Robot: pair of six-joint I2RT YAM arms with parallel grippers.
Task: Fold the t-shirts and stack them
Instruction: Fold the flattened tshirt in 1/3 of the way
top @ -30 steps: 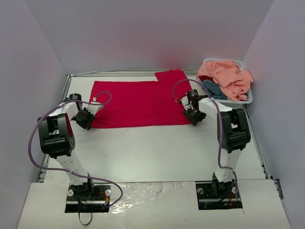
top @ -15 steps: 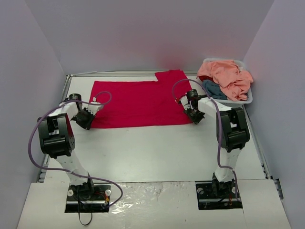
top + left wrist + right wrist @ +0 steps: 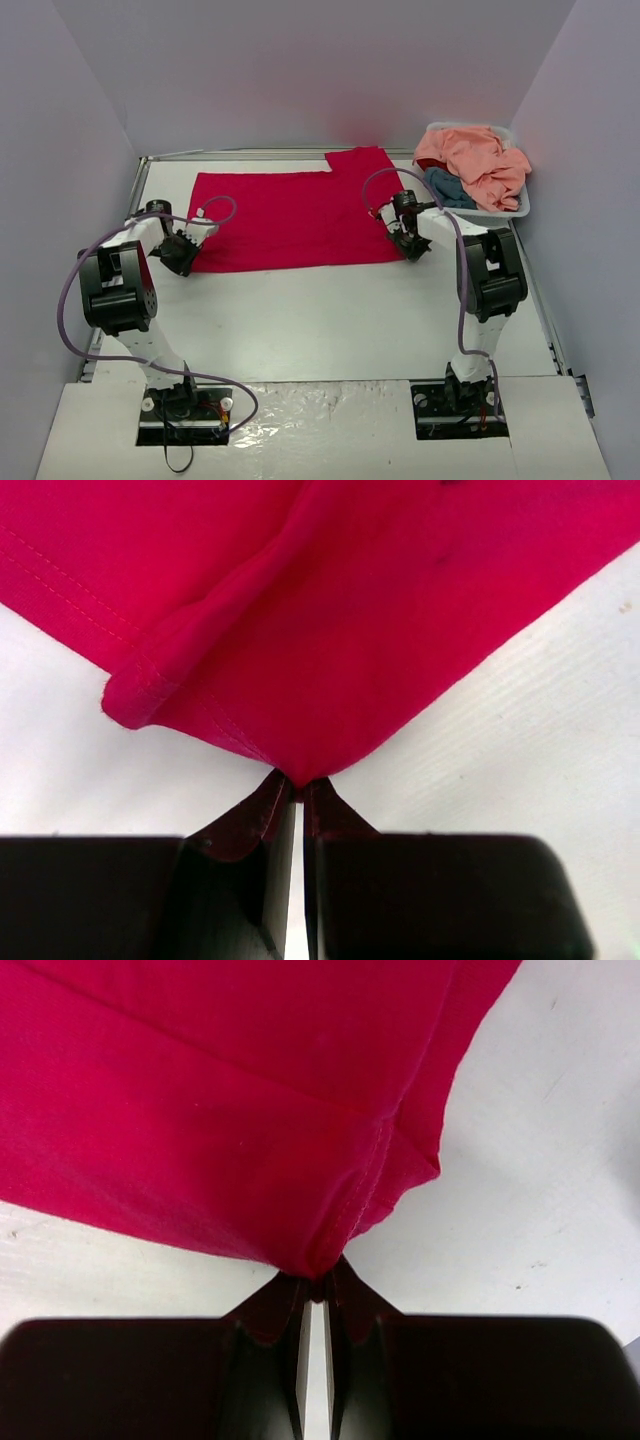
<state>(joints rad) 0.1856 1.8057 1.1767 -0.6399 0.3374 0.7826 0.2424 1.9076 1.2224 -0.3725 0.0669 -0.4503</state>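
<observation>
Top external: my left hand point(image 3: 186, 257) and right hand point(image 3: 408, 250) each pinch a corner of the flat crimson-red cloth t-shirt point(image 3: 290, 215) stretched between them on the counter point(image 3: 320, 320), so it should fold evenly.

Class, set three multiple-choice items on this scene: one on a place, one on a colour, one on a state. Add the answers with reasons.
1. Where do the peach shirt and teal shirt lie? A hung on the wall; B in the white basket; C on the floor.
2. What colour is the spread t-shirt? A red; B green; C white.
3. How is the right gripper? A wide open; B shut on the spread t-shirt's corner; C shut on nothing.
Answers: B, both are heaped inside it; A, the cloth is crimson; B, the wrist view shows the hem pinched.
</observation>
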